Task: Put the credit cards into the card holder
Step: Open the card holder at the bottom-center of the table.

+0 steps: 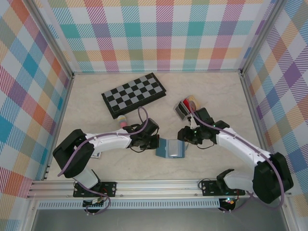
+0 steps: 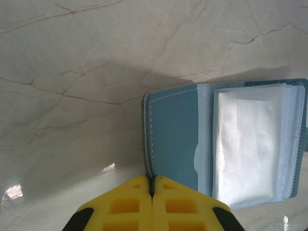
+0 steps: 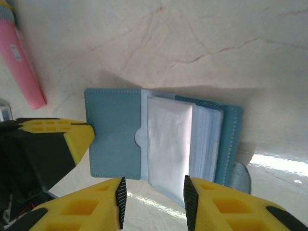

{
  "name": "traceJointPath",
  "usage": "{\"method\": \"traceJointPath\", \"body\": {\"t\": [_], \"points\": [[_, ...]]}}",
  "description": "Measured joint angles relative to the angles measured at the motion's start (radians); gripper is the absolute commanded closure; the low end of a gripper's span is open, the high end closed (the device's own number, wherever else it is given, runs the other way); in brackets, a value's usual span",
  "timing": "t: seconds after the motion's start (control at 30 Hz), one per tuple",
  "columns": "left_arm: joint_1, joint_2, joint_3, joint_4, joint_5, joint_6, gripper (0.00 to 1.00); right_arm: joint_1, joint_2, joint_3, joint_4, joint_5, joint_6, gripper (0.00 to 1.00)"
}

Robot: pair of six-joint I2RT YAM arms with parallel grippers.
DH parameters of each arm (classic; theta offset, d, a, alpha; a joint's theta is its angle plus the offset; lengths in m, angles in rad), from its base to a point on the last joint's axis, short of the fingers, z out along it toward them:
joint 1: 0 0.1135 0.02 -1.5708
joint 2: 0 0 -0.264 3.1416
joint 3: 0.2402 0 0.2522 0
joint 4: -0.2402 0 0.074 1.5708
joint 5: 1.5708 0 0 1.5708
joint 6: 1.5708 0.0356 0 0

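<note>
- Top external view: the card holder (image 1: 170,147) lies open on the tabletop (image 1: 86,110) between the two arms, its pale inside facing up. The left pincer (image 1: 153,141) sits at its left edge and the right pincer (image 1: 186,136) just beside its right edge. The credit cards (image 1: 187,103), red and tan showing, stand in a small grey tray (image 1: 179,112) beyond the right pincer, apart from the holder. A chessboard (image 1: 134,95) lies farther back.
- Left wrist view: the left pincer (image 2: 151,187) has its jaws pressed together, and its tips meet the outer edge of the card holder (image 2: 173,139). Whether they pinch that edge or merely pin it cannot be told. The clear sleeves (image 2: 248,144) are stacked on the holder's other half.
- Right wrist view: the right pincer (image 3: 153,191) stands at a moderate gap with nothing between its fingers, poised over the clear sleeves. No card is visible in the front sleeve. A finger of the left pincer touches the cover's far edge, and a pink stick-like object (image 3: 24,62) lies beyond.
- Step in hand, as a judgement: the holder is steadied open while the empty right arm is free to fetch a card. The next move calls for reaching to the tray, gripping one thin card by its edge, and sliding it level into a sleeve mouth. The left pincer would need to keep the cover from shifting.
</note>
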Motion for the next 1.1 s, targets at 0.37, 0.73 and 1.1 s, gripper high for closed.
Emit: {"method": "traceJointPath", "body": {"t": [0.37,0.73,1.1], "points": [[0.0,0.0,-0.001,0.015,0.004,-0.008,1.0,0.044,0.212,0.023,0.011,-0.007,-0.014,0.61],[0.0,0.0,-0.001,0.014,0.004,-0.014,1.0,0.047,0.283,0.043,-0.012,0.064,-0.014,0.59],[0.0,0.0,-0.004,0.014,-0.005,-0.015,1.0,0.047,0.171,0.065,-0.171,0.266,-0.017,0.6]]}}
